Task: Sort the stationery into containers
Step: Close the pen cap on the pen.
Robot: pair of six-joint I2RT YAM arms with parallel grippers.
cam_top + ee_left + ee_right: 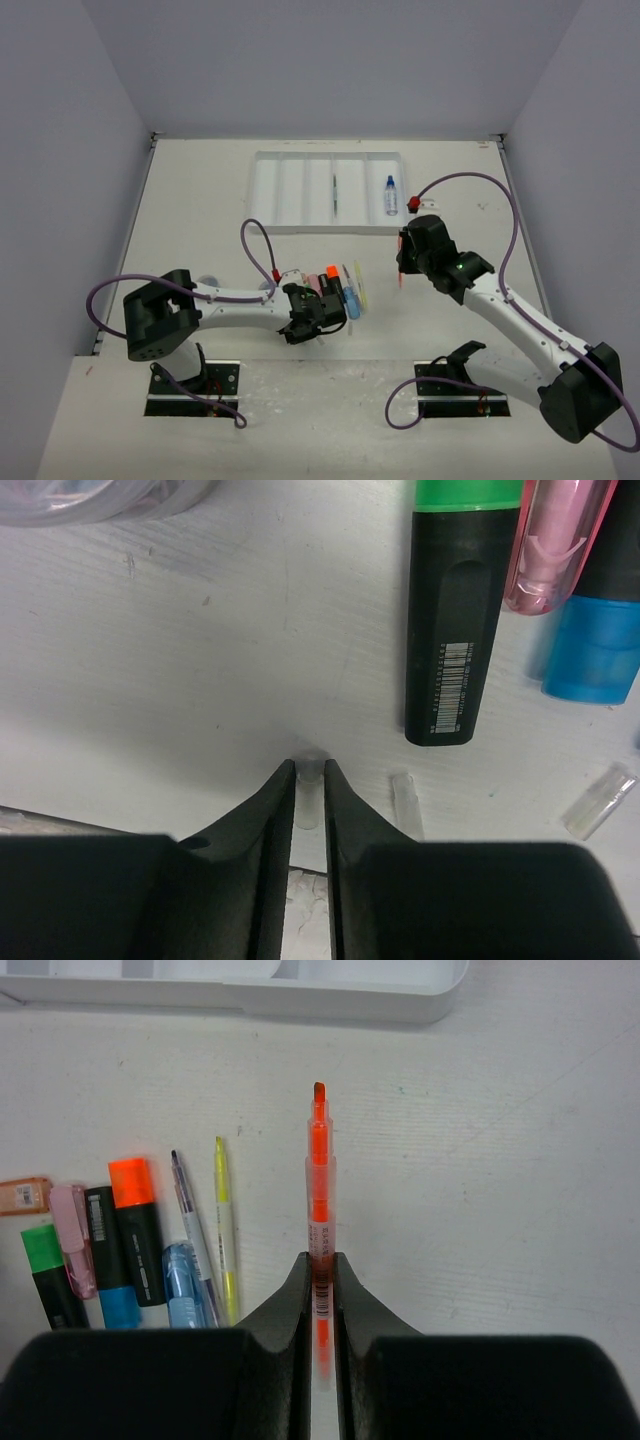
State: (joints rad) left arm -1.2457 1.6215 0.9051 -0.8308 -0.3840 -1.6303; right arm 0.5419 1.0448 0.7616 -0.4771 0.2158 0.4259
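Observation:
Over bare table, my right gripper point(320, 1260) point(402, 268) is shut on a thin orange pen point(318, 1170), short of the white tray point(330, 1000) point(270, 190). One compartment holds a thin pen point(335, 196), another a blue-capped bottle point(390, 195). My left gripper point(309, 768) point(318, 322) is low on the table. Its fingertips point(281, 780) press both sides of a thin clear pen end point(309, 790). Close by lie green point(450, 610), pink point(555, 550) and blue point(595, 650) highlighters. The right wrist view adds an orange-capped highlighter point(135, 1220), a purple pen point(190, 1220) and a yellow pen point(224, 1230).
A round clear tub point(90, 500) sits at the top left of the left wrist view. Two more clear pen ends point(405, 800) point(600, 800) lie right of my left fingers. Grey walls close the table on three sides.

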